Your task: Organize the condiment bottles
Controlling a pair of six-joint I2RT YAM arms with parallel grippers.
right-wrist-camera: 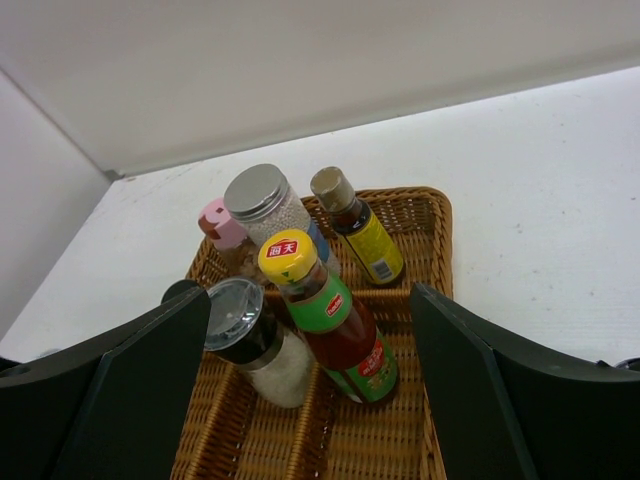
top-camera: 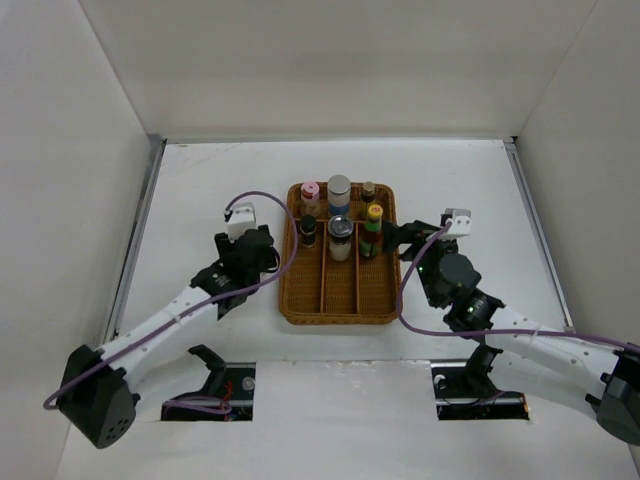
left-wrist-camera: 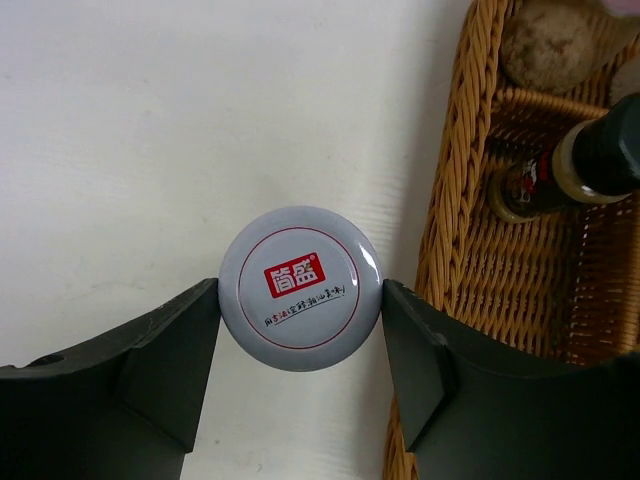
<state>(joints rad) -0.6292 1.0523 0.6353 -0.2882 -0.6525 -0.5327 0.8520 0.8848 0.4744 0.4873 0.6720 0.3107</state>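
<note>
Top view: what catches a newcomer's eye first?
A brown wicker tray at mid-table, condiment bottles crowded at its far end. Beside its left rim the left gripper clamps a grey-lidded jar; the right gripper stands open before a yellow-capped sauce bottle.

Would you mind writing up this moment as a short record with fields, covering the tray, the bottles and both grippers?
Tray: wicker tray, three lanes, bottles in its far half
Left lane: pink-capped bottle, black-capped bottle
Middle lane: silver-lidded jar, clear-topped shaker
Right lane: tan-capped bottle, yellow-capped bottle
Outside tray: grey-lidded jar, just beyond the left rim
Left gripper: shut on the grey-lidded jar
Right gripper: open, facing the yellow-capped bottle, not touching it
</note>
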